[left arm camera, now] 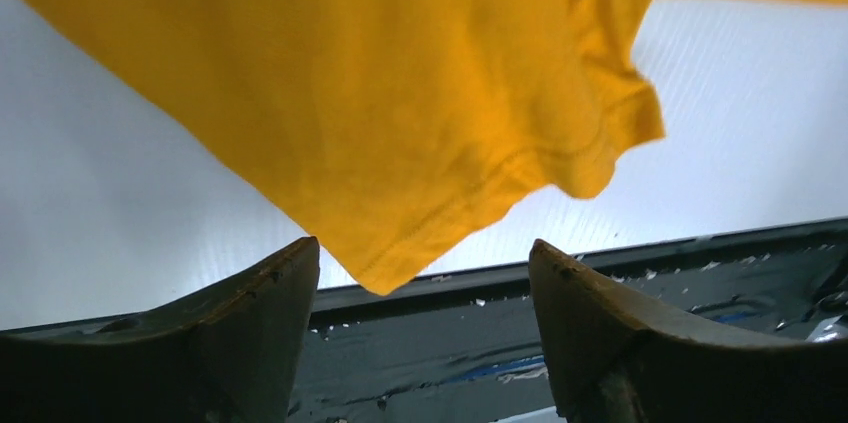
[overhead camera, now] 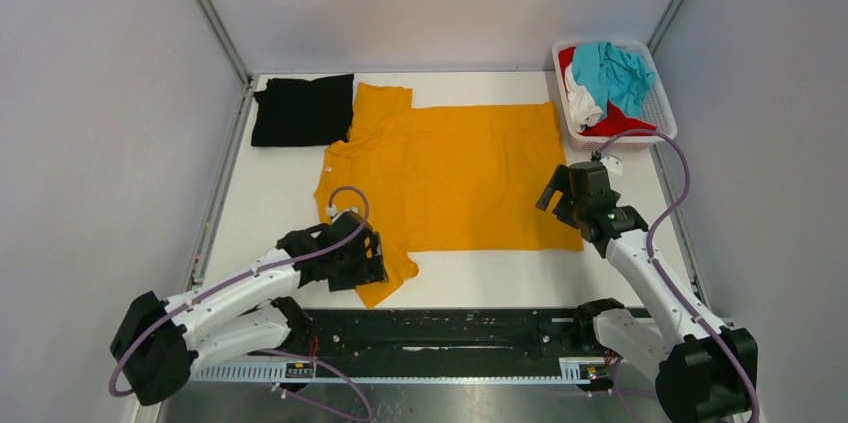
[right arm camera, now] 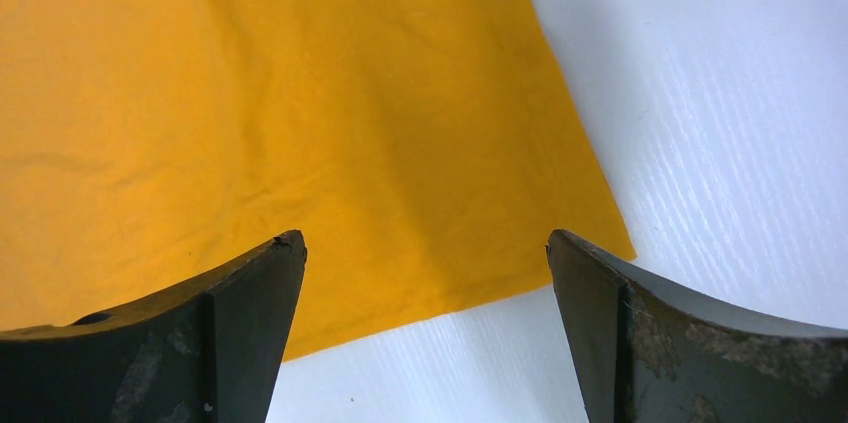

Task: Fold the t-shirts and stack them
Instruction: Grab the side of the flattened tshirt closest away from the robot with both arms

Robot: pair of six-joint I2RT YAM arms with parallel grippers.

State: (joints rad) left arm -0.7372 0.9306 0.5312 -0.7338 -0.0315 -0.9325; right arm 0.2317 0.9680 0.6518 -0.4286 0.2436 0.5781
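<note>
Orange shirt [overhead camera: 450, 178] lies flat; left hand [left arm camera: 422, 251] spread at its near sleeve [left arm camera: 430, 123], right hand [right arm camera: 425, 239] spread at hem corner [right arm camera: 560, 213]; shallow pinches may slip, skewing fold.

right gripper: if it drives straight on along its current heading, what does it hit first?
Probably the orange-yellow t-shirt, near its hem corner, flat on the table; depth is hard to judge.

- Top external: high behind the near edge, looking down over the whole table [overhead camera: 500, 278]
- Left wrist: close, low, facing a sleeve of the orange-yellow t-shirt [left arm camera: 380, 93]
- Right wrist: close above its hem corner; all three share it
</note>
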